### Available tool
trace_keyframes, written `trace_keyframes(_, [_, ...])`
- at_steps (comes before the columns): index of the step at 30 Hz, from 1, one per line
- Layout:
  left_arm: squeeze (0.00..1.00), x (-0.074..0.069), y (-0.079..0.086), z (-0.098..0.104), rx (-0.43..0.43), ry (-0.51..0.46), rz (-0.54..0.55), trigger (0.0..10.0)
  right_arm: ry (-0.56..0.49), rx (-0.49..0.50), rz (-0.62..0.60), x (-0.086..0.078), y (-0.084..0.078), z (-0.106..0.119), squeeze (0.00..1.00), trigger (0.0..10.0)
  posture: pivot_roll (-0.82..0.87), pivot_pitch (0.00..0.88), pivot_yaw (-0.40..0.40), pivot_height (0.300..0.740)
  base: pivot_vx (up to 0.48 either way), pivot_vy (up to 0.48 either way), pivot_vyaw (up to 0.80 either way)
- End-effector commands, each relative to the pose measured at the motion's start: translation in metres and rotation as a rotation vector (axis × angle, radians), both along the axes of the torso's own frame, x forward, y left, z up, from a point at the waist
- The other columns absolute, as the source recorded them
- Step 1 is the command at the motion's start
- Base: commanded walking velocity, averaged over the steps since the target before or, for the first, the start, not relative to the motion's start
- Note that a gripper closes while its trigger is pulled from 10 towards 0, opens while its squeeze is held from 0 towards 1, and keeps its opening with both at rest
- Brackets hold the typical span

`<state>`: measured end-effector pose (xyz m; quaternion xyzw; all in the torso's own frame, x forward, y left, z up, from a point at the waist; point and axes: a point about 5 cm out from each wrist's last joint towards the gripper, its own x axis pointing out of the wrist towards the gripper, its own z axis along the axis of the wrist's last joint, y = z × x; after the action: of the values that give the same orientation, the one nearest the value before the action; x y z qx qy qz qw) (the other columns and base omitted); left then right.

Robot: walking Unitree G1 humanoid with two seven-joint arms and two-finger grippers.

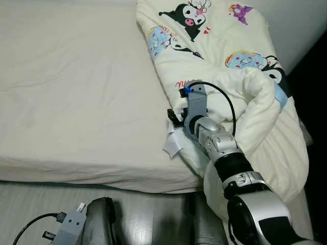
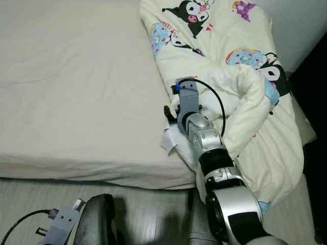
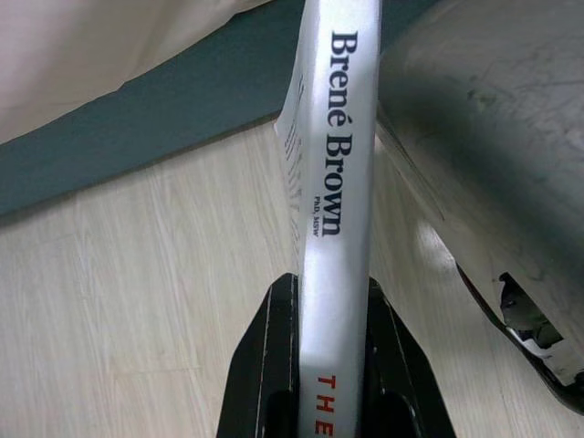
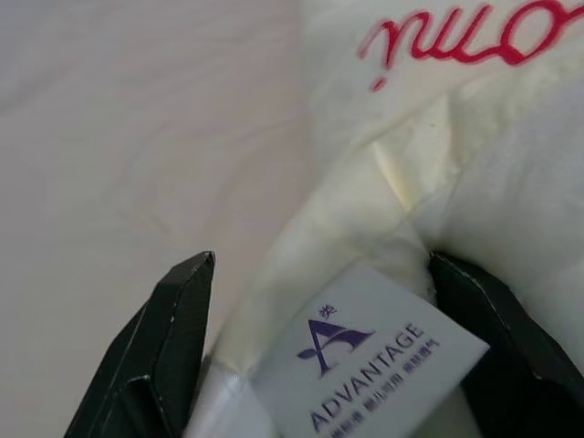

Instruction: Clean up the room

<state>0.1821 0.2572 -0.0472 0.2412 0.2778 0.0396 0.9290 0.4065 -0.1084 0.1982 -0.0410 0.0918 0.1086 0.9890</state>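
- The quilt (image 1: 240,76), cream with cartoon prints, lies bunched along the right side of the bed (image 1: 76,92), one fold rolled back on itself and its lower end spilling over the bed's edge toward the floor (image 3: 137,301). One quilt, one bed.
- A white care label (image 4: 365,365) marked "ADVANTAGE" hangs at the quilt's hem, near the bed's front edge; in the head views it shows as a small white tag just below the right claw.
- The right claw (image 4: 319,347) sits at that hem with its two black fingers spread wide, one on each side of the label and the fabric edge. It has hold of nothing yet; I judge it is placed to pinch the hem so the quilt can be pulled straight.
- The left claw (image 3: 333,365) hangs low beside the robot's body, above the wood floor, its fingers closed on a white book (image 3: 336,182) gripped across the covers with the spine facing the camera; "Brené Brown" reads along it. One book.
- Holding the book clamped at the side probably keeps it out of the way while the right arm works on the bed.
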Motion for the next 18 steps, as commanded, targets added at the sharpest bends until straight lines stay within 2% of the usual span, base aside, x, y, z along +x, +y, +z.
trace_keyframes(1, [0.0, -0.01, 0.005, -0.003, 0.009, 0.026, -0.001, 10.0, 0.041, 0.003, -0.042, -0.001, -0.008, -0.01, 0.0, 10.0, -0.01, 0.362, -0.01, 0.561, 0.0, 0.0, 0.0])
trace_keyframes(6, [0.0, -0.009, 0.005, -0.003, 0.008, 0.024, -0.004, 10.0, 0.048, 0.018, -0.102, 0.002, -0.014, -0.008, 0.0, 10.0, -0.01, 0.358, -0.009, 0.561, 0.0, 0.0, 0.0])
trace_keyframes(9, [0.0, -0.007, 0.005, -0.002, 0.01, 0.02, -0.005, 10.0, 0.005, 0.063, -0.141, 0.004, -0.019, 0.005, 0.0, 10.0, 0.0, 0.355, -0.01, 0.561, 0.0, 0.0, 0.0])
trace_keyframes(10, [0.0, -0.007, 0.007, -0.001, 0.011, 0.02, -0.003, 10.0, -0.049, 0.106, -0.165, 0.004, -0.022, 0.021, 0.0, 10.0, 0.0, 0.356, -0.01, 0.561, 0.0, 0.0, 0.0])
trace_keyframes(15, [0.0, -0.008, 0.007, -0.002, 0.011, 0.022, -0.001, 10.0, -0.093, 0.135, -0.168, 0.002, -0.02, 0.032, 0.0, 10.0, -0.01, 0.355, -0.01, 0.561, 0.0, 0.0, 0.0])
trace_keyframes(18, [0.0, -0.009, 0.005, -0.003, 0.007, 0.025, -0.004, 10.0, -0.158, 0.129, -0.182, -0.007, -0.017, 0.045, 0.0, 10.0, -0.02, 0.354, -0.013, 0.561, 0.0, 0.0, 0.0])
